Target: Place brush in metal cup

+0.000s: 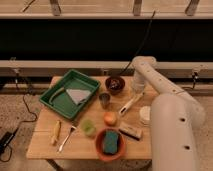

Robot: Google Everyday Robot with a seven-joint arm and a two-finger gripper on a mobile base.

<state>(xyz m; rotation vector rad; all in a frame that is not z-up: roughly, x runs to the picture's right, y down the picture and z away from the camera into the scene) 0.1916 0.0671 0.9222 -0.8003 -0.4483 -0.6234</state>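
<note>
The brush [129,105] lies slanted on the wooden table, its long white handle running from near the orange up toward the right. The metal cup [104,100] stands upright just left of it, between the green tray and the brush. My gripper [137,91] hangs down from the white arm at the brush's upper right end, close above it. The gripper's pale fingertips can be seen at the brush's end. The cup looks empty.
A green tray [60,102] with a grey cloth sits at the left. A dark bowl [115,84] stands behind the cup. An orange [110,118], a translucent green cup [89,127], a red bowl [100,150] with a green sponge, a white cup [145,115], a fork-like utensil [66,137] and a yellow item [56,132] lie in front.
</note>
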